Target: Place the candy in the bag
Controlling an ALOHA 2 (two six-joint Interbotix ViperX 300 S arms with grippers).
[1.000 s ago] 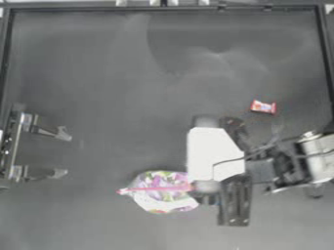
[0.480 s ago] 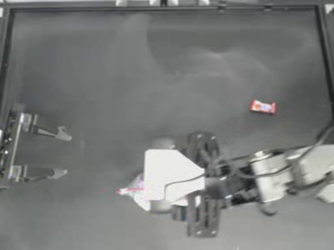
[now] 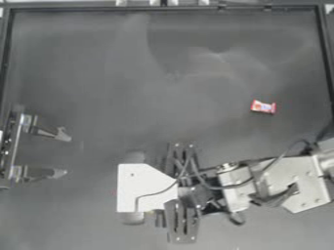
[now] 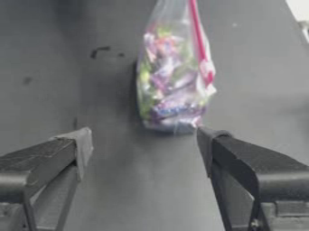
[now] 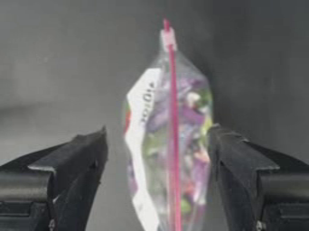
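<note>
The candy [image 3: 263, 106], a small red-orange wrapped sweet, lies alone on the table at the right in the top view. The bag [image 5: 172, 140] is a clear pouch with a pink strip and multicoloured sweets inside. My right gripper [image 5: 157, 135] is open, with one jaw on each side of the bag. From above, the right gripper [image 3: 132, 188] and its white wrist block cover the bag entirely. My left gripper [image 3: 60, 152] is parked open at the left edge. Its wrist view looks past the left gripper [image 4: 142, 140] to the bag [image 4: 175, 76] farther off.
The right arm [image 3: 281, 183] stretches from the right edge across the table's lower part. A raised dark rim [image 3: 163, 9] borders the table.
The right arm has swung left and lower across the table. Its wrist now sits over the bag and hides it from above. Candy and left arm have not moved.
</note>
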